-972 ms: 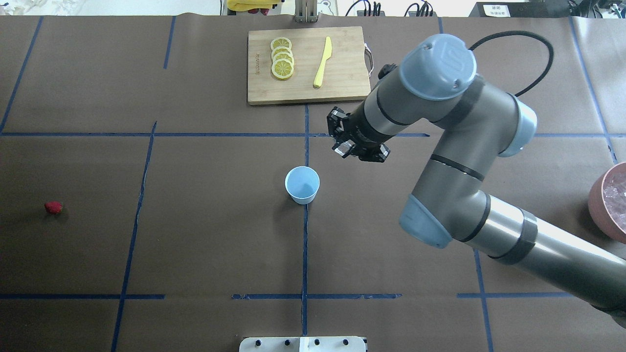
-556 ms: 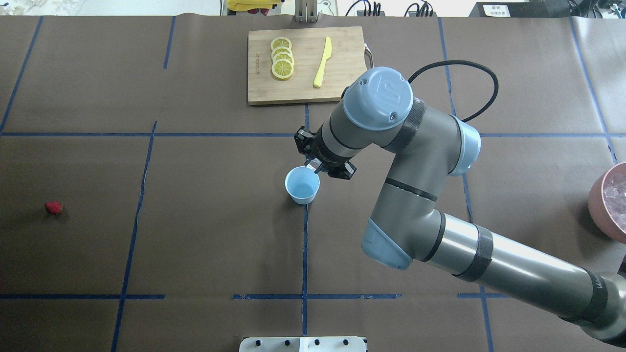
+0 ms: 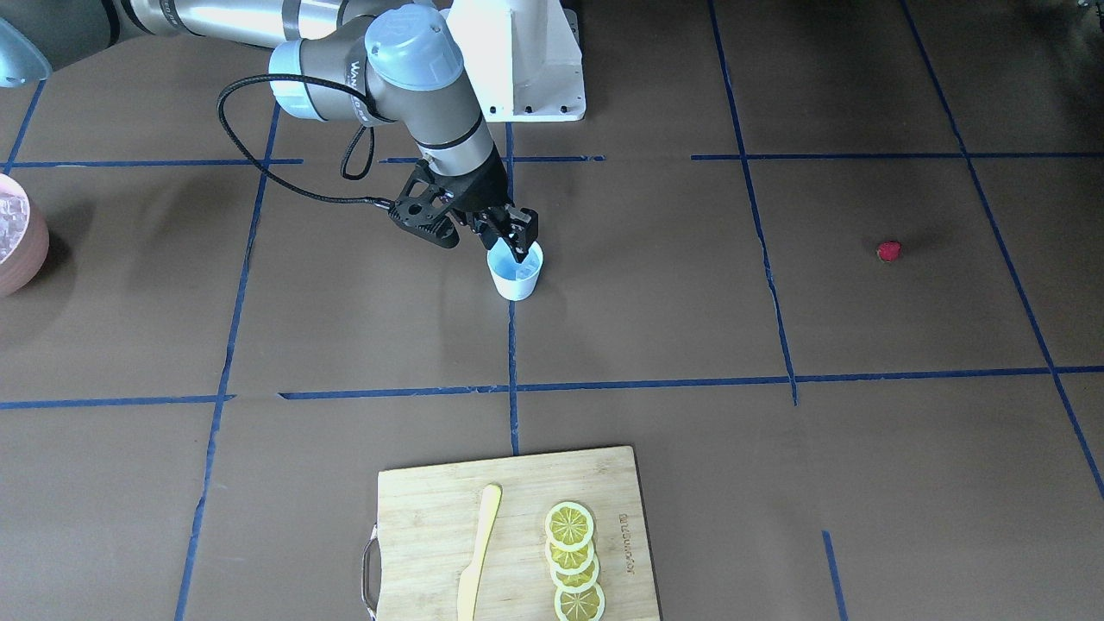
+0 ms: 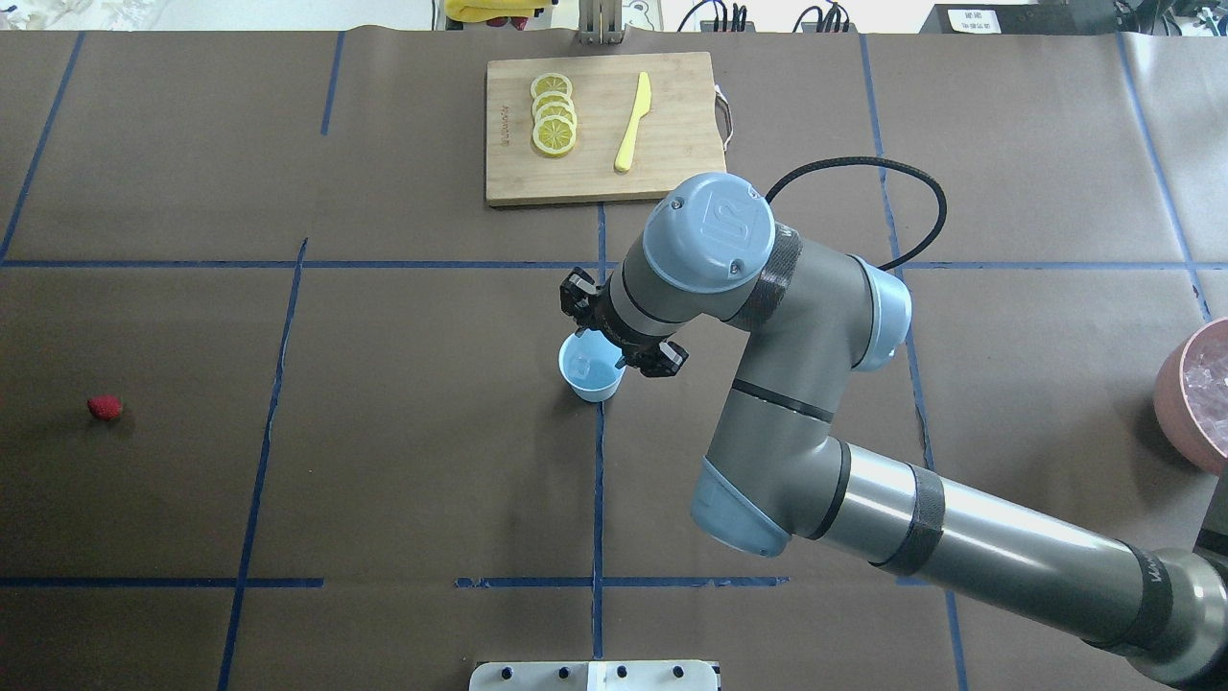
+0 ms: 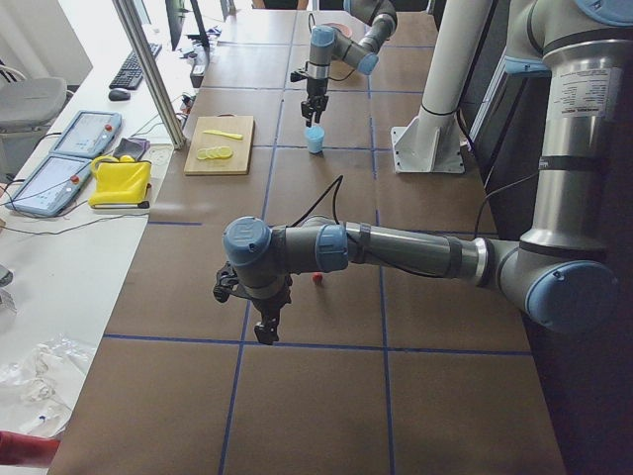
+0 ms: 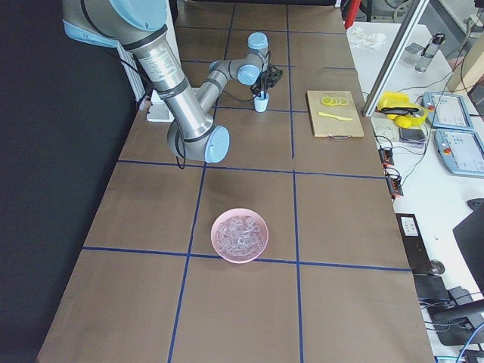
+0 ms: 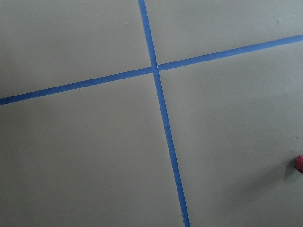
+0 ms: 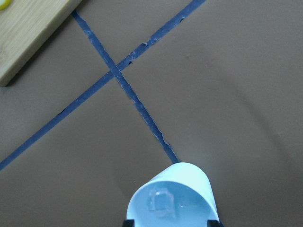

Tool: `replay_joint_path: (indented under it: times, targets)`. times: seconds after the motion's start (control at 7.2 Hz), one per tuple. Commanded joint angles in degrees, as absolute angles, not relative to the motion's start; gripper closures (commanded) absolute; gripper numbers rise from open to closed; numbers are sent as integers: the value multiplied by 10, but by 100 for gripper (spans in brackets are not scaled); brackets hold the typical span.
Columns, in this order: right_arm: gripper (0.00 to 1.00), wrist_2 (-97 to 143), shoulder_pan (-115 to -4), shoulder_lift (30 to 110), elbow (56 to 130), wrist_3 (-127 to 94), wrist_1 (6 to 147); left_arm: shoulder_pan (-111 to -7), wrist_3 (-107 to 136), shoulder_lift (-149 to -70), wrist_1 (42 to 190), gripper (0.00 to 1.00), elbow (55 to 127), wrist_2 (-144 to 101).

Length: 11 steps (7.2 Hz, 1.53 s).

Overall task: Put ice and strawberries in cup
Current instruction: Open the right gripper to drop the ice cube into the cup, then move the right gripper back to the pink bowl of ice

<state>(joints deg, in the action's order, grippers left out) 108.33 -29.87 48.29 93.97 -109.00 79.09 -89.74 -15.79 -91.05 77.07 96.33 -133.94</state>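
Observation:
The white cup with a pale-blue inside stands upright at the table's middle and also shows in the front view. My right gripper hangs right over its mouth with its jaws apart and nothing between them. One clear ice cube lies inside the cup. The red strawberry lies alone far to the left, and also shows at the left wrist view's right edge. My left gripper hovers high above the table, off to the left of the strawberry; I cannot tell whether it is open or shut.
A pinkish-brown bowl of ice cubes sits at the table's right edge. A wooden cutting board at the back holds lemon slices and a yellow knife. Blue tape lines cross the brown table cover.
My right arm swung left and towards the robot, from beside the cutting board to over the cup. The ice cube it carried now lies in the cup.

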Motion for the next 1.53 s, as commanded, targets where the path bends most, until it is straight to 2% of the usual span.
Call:
replay_joint_path:
  times: [0.0,0.14,0.28,0.42,0.83,1.11,1.39]
  targets:
    - [29,1083,-299,477,939,-1093,790,-897,-157,-910,771,0,964,-1339]
    - [29,1092,-321,484,967,-1091,797,-897,-156,-910,771,0,963,-1339]
    - [29,1120,-350,539,1027,-1086,817,-897,-157,-911,778,0,963,-1339]
    - [28,1184,-410,621,1089,-1017,822,-897,-156,-909,820,0,961,-1337]
    - [27,1275,-540,876,1205,-701,818,-896,-154,-894,848,0,960,-1339]
    - [26,1287,-625,997,1216,-464,813,-896,-154,-893,848,0,960,-1339]
    - [24,1288,-670,1059,1209,-294,813,-896,-154,-893,848,0,959,-1339]
